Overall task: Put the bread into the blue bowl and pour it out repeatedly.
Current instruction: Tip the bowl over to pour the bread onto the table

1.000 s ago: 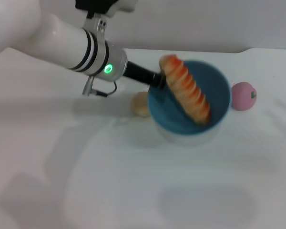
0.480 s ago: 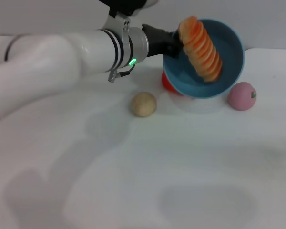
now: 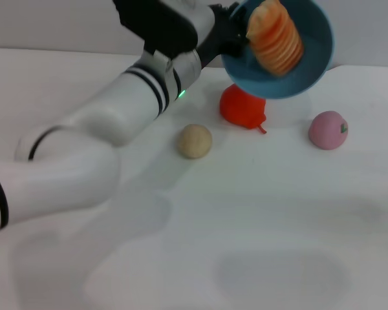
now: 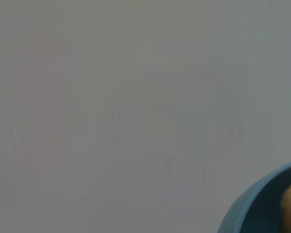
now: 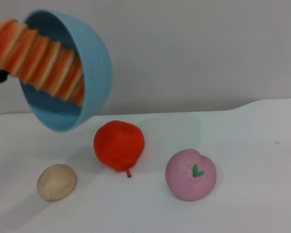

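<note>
— Left gripper (image 3: pixel 229 35): what is it doing?
— It pinches the rim of the blue bowl (image 3: pixel 313 64), lifted above the table (image 3: pixel 246 213) and tipped steeply on its side. The bread (image 3: pixel 276 37) lies inside, above a red fruit (image 3: pixel 244 108).
— Which step?
— Likely the pour. Next, more tilt should slide the loaf out, clear of the pink fruit (image 3: pixel 328 130) and beige ball (image 3: pixel 194 141).
— Right gripper?
— Unseen.
</note>
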